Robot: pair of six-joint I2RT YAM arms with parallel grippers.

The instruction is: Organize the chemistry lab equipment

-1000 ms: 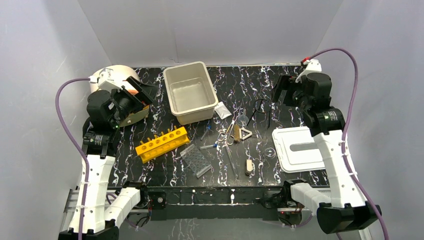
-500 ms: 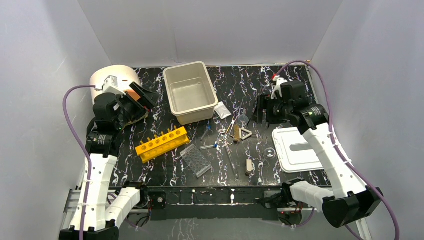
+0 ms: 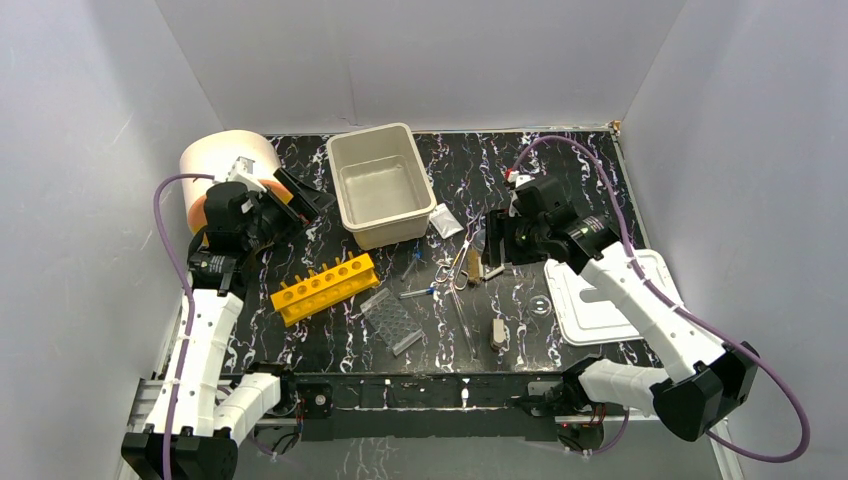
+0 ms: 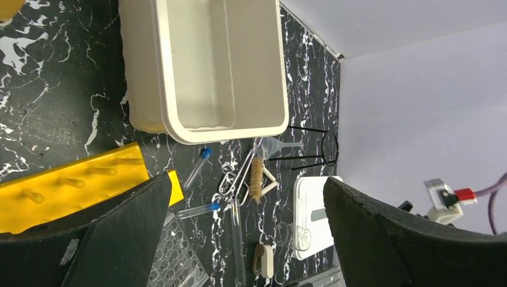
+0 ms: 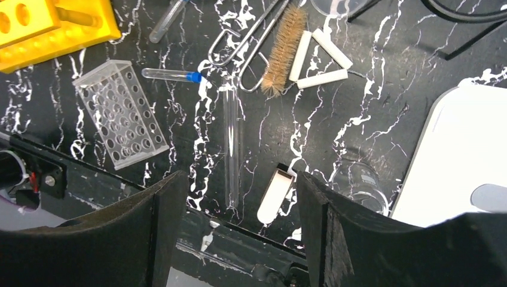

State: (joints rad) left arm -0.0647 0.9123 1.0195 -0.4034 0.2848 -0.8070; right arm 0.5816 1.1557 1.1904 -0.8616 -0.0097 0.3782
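Glass tube (image 5: pixel 230 137), 6 o'clock of the forceps (image 5: pixel 242 37), is the likely pick. The right gripper (image 5: pixel 238 179), spread and empty, should descend squarely and pinch mid-length. Left gripper (image 4: pixel 245 185) spread too.

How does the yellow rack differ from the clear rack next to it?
The yellow rack is opaque; the clear rack is see-through. The yellow rack has one row of large holes, the clear rack a grid of many small ones. The yellow rack is longer than the clear rack. Both lie on the table, with no tube standing in them.
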